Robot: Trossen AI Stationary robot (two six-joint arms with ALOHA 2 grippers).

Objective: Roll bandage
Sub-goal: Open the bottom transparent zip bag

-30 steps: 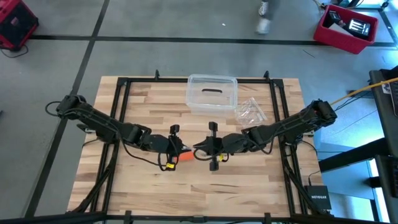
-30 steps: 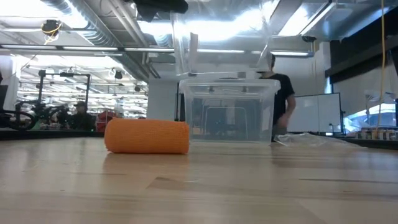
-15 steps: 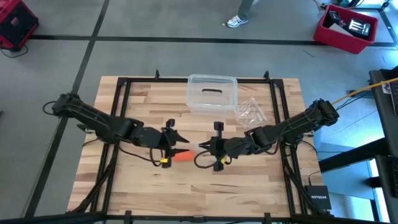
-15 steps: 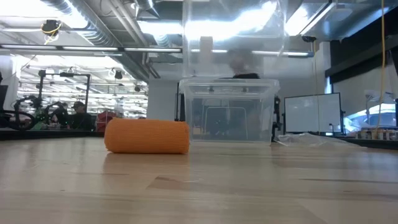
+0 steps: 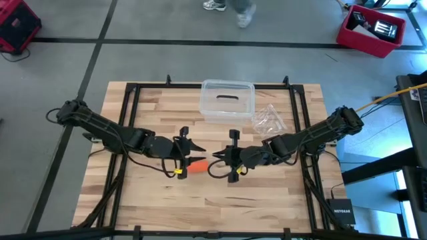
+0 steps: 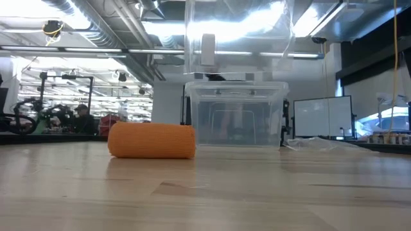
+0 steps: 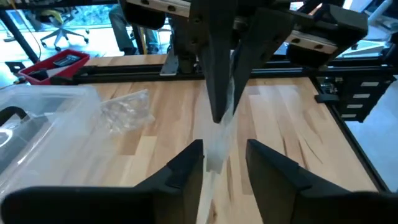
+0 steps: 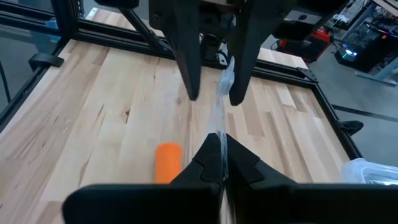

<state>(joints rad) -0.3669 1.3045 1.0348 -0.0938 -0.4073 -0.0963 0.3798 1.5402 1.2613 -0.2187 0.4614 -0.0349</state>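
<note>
I am looking down from the high view and seeing both arms reaching in toward the middle of the table (image 5: 153, 100), with the bandage (image 5: 195, 165) lying as a small orange roll between the two grippers, a little nearer the front edge than the back. The low view is showing me what the high view cannot: the roll (image 6: 152, 140) is lying on its side, flat on the wood, with nothing touching it. The right wrist view is giving me the roll (image 8: 168, 163) off to one side of the line between the grippers.

The clear box (image 5: 227, 101) is sitting near the middle of the back edge; I am seeing only a dark handle-like shape in it. A crinkled plastic bag (image 5: 269, 119) is lying just beside the box toward the right edge.

The left gripper (image 5: 190, 147) is hanging just left of the roll with its fingers parted, a clear gap showing in its wrist view (image 7: 225, 165). The right gripper (image 5: 218, 158) is sitting just right of the roll with its fingers pressed together, a thin clear strip (image 8: 219, 118) running from their tips toward the left gripper.
</note>
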